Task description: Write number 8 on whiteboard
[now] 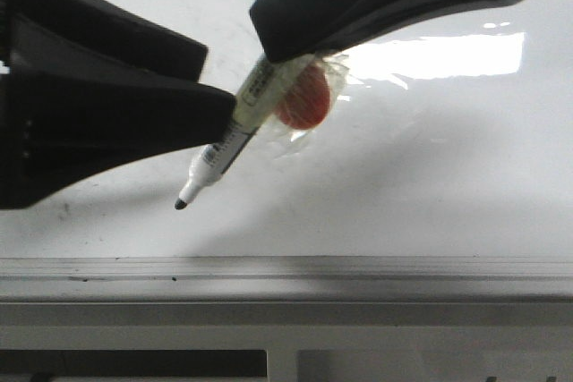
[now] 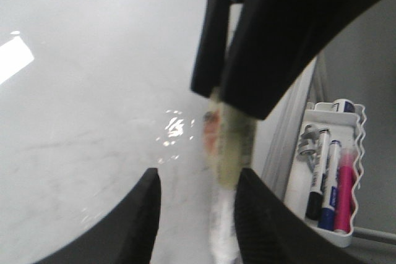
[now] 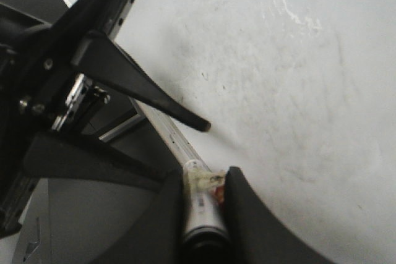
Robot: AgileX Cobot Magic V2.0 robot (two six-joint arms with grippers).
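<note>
My right gripper [image 1: 269, 53] is shut on a marker [image 1: 235, 136] with a taped, yellowish barrel and an orange disc [image 1: 304, 100] stuck to it. The uncapped black tip [image 1: 181, 205] points down toward the near part of the whiteboard [image 1: 403, 158]; I cannot tell whether it touches. My left gripper [image 1: 215, 78] is open, and the marker barrel runs between its fingers, close to one finger [image 2: 260, 214]. In the right wrist view the right gripper [image 3: 204, 177] clamps the marker [image 3: 201, 208]. No number 8 shows on the board.
The board's grey metal edge rail [image 1: 286, 275] runs along the near side. A white tray [image 2: 346, 122] with several markers sits beyond the rail in the left wrist view. A glossy wrinkled patch [image 1: 394, 87] lies behind the marker.
</note>
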